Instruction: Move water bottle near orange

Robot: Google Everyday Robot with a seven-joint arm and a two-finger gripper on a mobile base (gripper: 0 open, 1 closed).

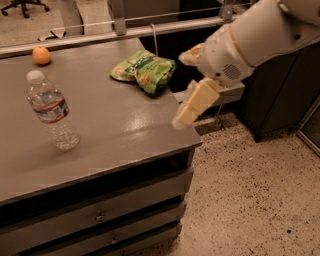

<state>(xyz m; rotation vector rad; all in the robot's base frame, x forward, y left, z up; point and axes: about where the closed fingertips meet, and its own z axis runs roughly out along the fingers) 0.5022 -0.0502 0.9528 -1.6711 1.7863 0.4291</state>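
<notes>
gripper: R side of frame, over R edge of the tabletop, just in front of the snack bag; well apart from bottle + orange
gripper state: fingers spread apart, clamped on nothing; lower one slants down-left w/ tip at the table's R edge, upper one sits just R of the bag; contact w/ the top, can't tell
arm: white, comes in from upper R corner, angled down-left
water bottle: upright on tabletop, front-left area; clear ribbed plastic, white cap, red/white/blue label on upper half
orange: on tabletop, far back-left, near rear edge; behind the bottle, well apart from it, bare top between
snack bag: green, crumpled, lying flat at back-R of the top, near R edge; well apart from orange + bottle
tabletop: grey, smooth, slight sheen at centre
drawers: grey, stacked below the top, small pulls on fronts
floor: speckled, light, R of the table
rail: grey bar along back edge of the top
office chair: base + wheels only, top-left corner
</notes>
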